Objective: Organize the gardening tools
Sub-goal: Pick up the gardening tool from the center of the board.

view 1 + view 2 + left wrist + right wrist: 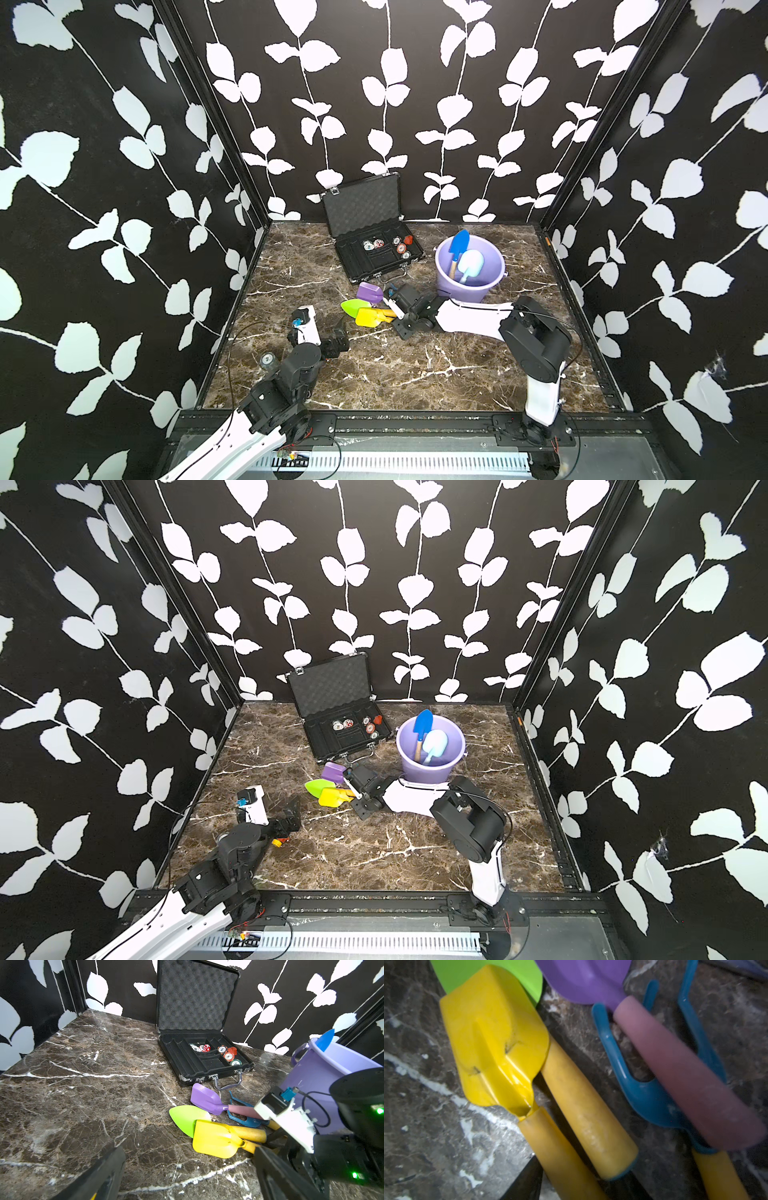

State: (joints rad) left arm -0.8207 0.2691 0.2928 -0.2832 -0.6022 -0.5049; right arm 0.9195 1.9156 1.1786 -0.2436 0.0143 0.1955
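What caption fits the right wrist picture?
Yellow spade, green spade, purple scoop and blue rake lie crowded together on the marble table.

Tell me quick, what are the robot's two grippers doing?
Left gripper: open, empty.
Right gripper: at the yellow scoop handle, cannot tell if shut.

In both top views the right gripper (pixel 391 312) keeps its fingertips tucked under its own body, so I can't see whether they grip anything. Its wrist view gives two dark fingers (pixel 527 1182), sliced by the picture's edge. The rake (pixel 643 1095) is nearly all hidden behind that gripper from above, and the handles of the yellow spade (pixel 368 318) and green spade (pixel 353 306) vanish beneath it. Close up, the purple scoop (pixel 583 978) runs off the frame and its pink handle is blurred. In the left wrist view the bucket (pixel 311 1076) is cut off and half covered by the arm, with only the tip of the blue spade (pixel 325 1040) showing. The chips (pixel 401 248) are too small to read.
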